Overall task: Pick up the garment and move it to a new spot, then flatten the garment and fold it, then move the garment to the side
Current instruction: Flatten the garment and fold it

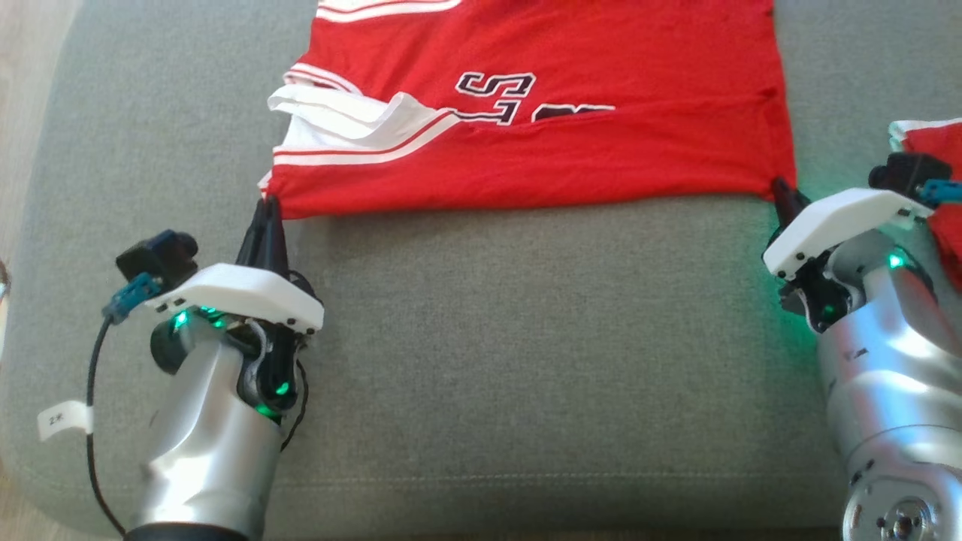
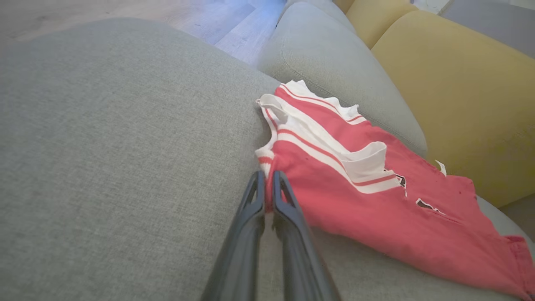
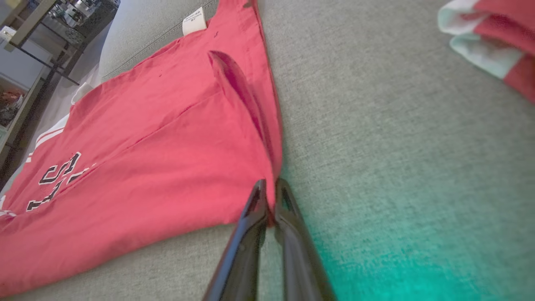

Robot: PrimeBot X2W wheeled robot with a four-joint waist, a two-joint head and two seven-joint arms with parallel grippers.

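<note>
Pinching garment's (image 1: pixel 571 161) near-edge corners are left hand (image 1: pixel 268 206) and right hand (image 1: pixel 780 189).

Surface: you had a grey fabric sofa seat (image 1: pixel 481 338) in front of you, wide and softly rounded at its edges.
Main load: your red jersey (image 1: pixel 601 158) lay spread across the far half, its white-striped armholes to the left and its black lettering cut by a fold.
Right edge: you also had a second red-and-white garment (image 1: pixel 932 143) bunched on the seat, apart from the jersey.
</note>
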